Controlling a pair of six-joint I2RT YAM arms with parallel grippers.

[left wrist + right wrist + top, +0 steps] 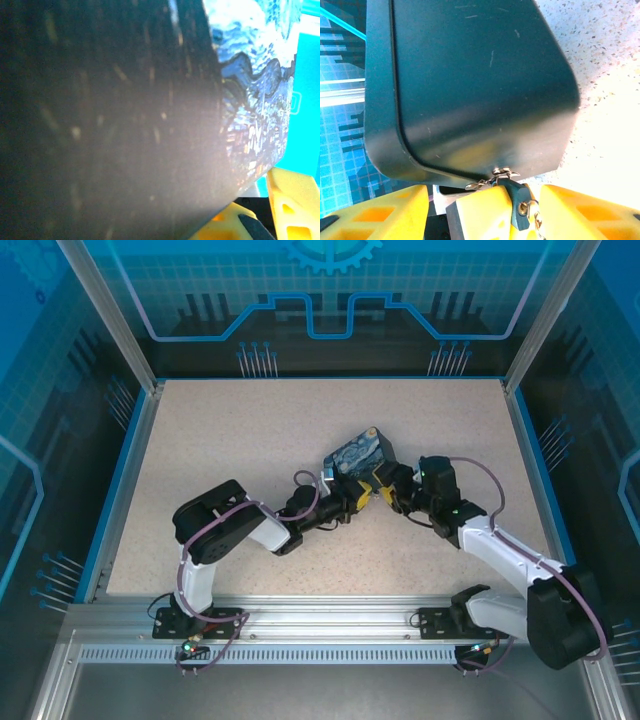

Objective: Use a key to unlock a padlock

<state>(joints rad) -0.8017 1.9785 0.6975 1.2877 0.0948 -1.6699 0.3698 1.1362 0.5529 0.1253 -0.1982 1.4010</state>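
The small teal padlock (519, 202) hangs by its metal shackle from the clasp on the edge of the dark-blue painted box (358, 452). A small metal key with a ring (532, 206) sits at its keyhole. My left gripper (357, 492) reaches under the box's near corner. One of its yellow fingers (480, 212) presses the padlock's side, and more yellow shows behind the lock, so it looks shut on it. My right gripper (386, 490) faces it from the right, and its fingers (380, 212) are spread wide around the lock and open.
The box (470, 85) is tilted and sits very close to both wrist cameras. Its dark side (100, 125) blocks most of the left wrist view. The speckled beige table (250, 430) lies all around it, edged by a blue rim and the enclosure walls.
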